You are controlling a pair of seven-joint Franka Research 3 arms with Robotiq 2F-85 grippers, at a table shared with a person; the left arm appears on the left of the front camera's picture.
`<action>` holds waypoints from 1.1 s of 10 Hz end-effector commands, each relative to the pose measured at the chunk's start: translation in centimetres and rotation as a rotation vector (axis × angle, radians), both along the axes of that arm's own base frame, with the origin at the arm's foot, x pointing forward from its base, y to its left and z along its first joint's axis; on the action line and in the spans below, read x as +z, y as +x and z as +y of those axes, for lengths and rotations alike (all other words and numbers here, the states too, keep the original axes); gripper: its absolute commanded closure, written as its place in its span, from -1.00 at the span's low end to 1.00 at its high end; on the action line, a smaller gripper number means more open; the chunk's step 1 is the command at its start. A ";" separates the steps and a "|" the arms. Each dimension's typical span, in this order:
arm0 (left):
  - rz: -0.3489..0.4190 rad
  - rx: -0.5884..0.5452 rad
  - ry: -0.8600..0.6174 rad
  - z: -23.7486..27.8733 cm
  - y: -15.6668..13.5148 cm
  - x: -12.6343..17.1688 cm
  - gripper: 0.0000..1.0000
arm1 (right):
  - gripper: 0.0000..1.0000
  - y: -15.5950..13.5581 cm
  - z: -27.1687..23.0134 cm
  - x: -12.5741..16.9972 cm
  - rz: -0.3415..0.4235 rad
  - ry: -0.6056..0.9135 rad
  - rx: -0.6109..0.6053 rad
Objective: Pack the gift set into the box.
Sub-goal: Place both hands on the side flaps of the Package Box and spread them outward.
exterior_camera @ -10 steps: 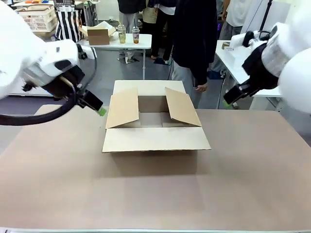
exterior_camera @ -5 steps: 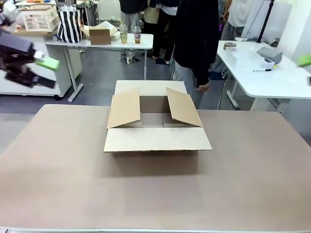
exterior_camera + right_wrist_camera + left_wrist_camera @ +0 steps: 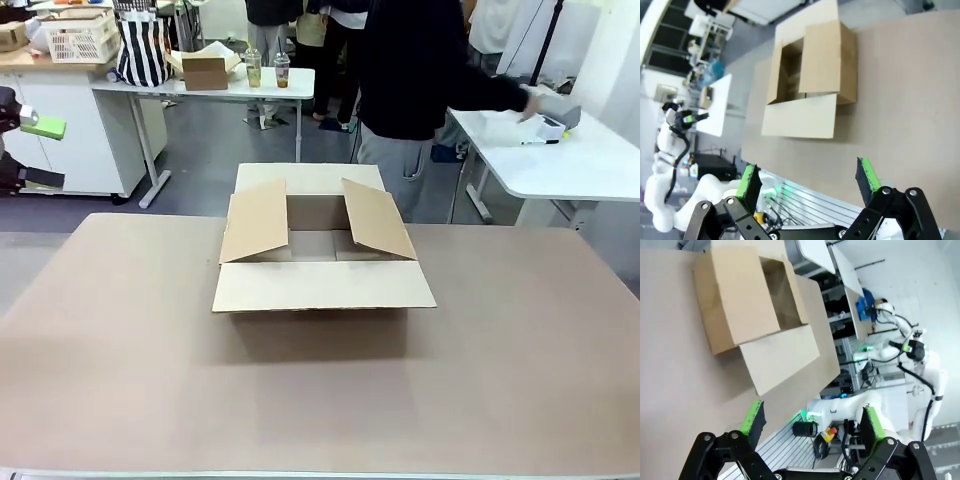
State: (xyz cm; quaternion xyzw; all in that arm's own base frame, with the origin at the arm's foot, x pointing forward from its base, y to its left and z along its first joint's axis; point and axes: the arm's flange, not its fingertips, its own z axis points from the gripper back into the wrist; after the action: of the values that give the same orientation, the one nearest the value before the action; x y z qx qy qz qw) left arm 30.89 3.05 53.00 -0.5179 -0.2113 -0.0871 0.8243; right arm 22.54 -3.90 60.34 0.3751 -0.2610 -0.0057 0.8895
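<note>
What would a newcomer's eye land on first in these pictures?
The brown box stands in the middle of the table with two flaps spread open and the two side flaps leaning inward. Behind it a person in a dark top reaches toward a white side table on the right. In the wrist views the left gripper and right gripper hang wide open, well above the table, holding nothing.

The right gripper (image 3: 807, 169) hangs high above the brown bench (image 3: 900, 90), its green-padded fingers (image 3: 747, 181) spread wide with nothing between them. Below it the box (image 3: 826, 56) stands on the bench with two flaps folded outward and the two side flaps leaning inward. The other white arm (image 3: 664, 150) rises at the far left edge.
</note>
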 end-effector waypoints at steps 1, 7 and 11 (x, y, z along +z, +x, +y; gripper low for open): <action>-0.042 -0.038 -0.002 -0.5 -0.2 0.7 -1.00 | -1.00 0.3 -0.6 0.4 -0.025 0.002 0.010; 0.094 -0.082 0.237 -8.0 3.3 4.9 -1.00 | -1.00 0.3 -0.6 0.4 -0.025 0.002 0.010; 0.247 0.164 0.543 -27.1 10.3 6.4 -1.00 | -1.00 0.3 -0.6 0.4 -0.025 0.002 0.010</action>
State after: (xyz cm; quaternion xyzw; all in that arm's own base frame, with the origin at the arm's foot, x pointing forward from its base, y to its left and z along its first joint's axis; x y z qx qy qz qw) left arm 38.96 -23.04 59.66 -0.3343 -0.1626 -0.0314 0.9278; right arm 22.75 -4.21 60.58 0.3676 -0.2677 -0.0051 0.8906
